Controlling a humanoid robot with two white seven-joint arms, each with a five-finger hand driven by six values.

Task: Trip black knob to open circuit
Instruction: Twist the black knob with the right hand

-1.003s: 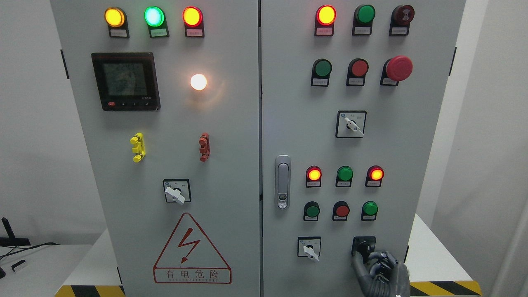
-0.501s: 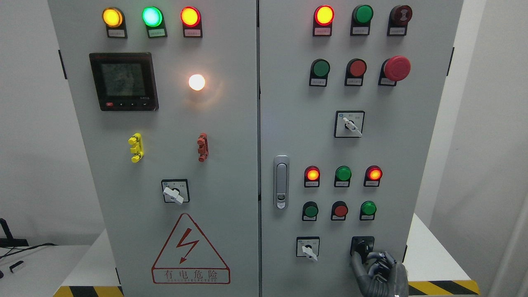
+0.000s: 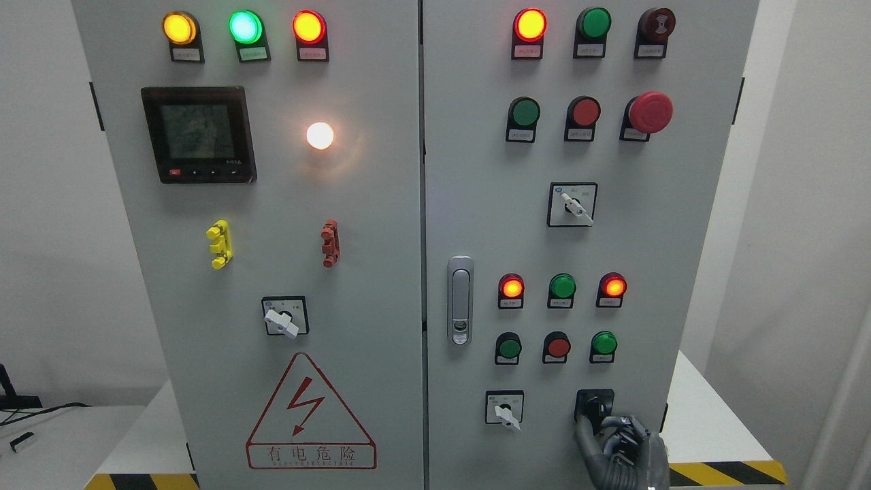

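Observation:
The black knob (image 3: 593, 405) sits on a black square plate at the lower right of the grey cabinet's right door (image 3: 633, 258). My right hand (image 3: 602, 427) rises from the bottom edge just below it. Its dark thumb (image 3: 582, 433) lies against the knob's lower left, and the curled fingers (image 3: 629, 429) wrap in from the right. The knob's lower half is hidden behind the hand. My left hand does not show.
A white selector switch (image 3: 504, 410) sits left of the knob, with rows of red and green buttons and lamps above. A door latch (image 3: 460, 299) is mid-panel. The left door carries a meter (image 3: 199, 133), a white switch (image 3: 284, 318) and a warning triangle. Yellow-black tape (image 3: 728, 471) marks the base.
The whole panel has slid slightly left in the picture. My right hand has stayed at the black knob, in the same grip.

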